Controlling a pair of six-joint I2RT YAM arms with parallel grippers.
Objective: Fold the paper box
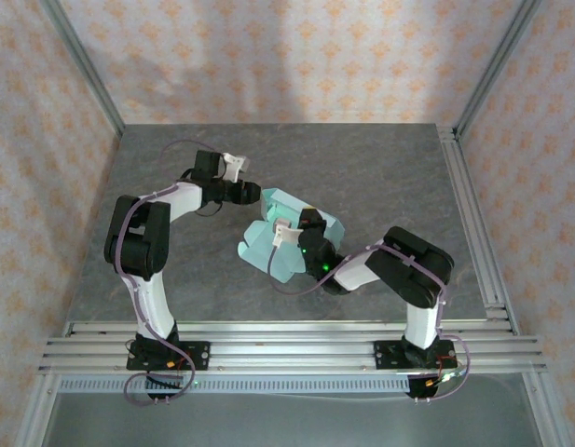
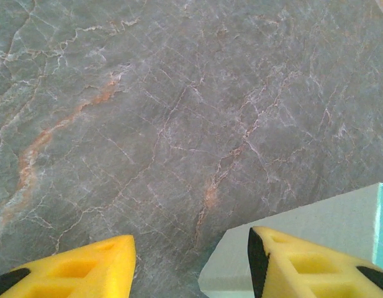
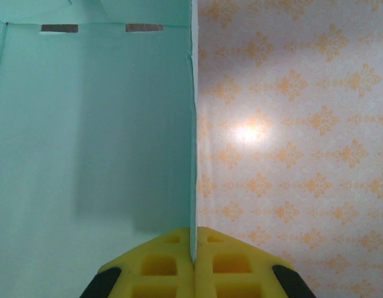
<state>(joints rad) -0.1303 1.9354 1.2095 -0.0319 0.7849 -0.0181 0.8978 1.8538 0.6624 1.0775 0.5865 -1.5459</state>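
The paper box is a pale mint-green card form, partly raised, in the middle of the table. My right gripper reaches into it from the near right. In the right wrist view that gripper is shut on the thin edge of an upright panel of the box, which has two slots near its top. My left gripper hovers at the box's far-left corner. In the left wrist view it stands open over bare table, with a pale flap lying beneath its right finger.
The grey marbled tabletop stretches around the box. Aluminium rails run along the near edge and the right side. Patterned walls close in the back and both sides.
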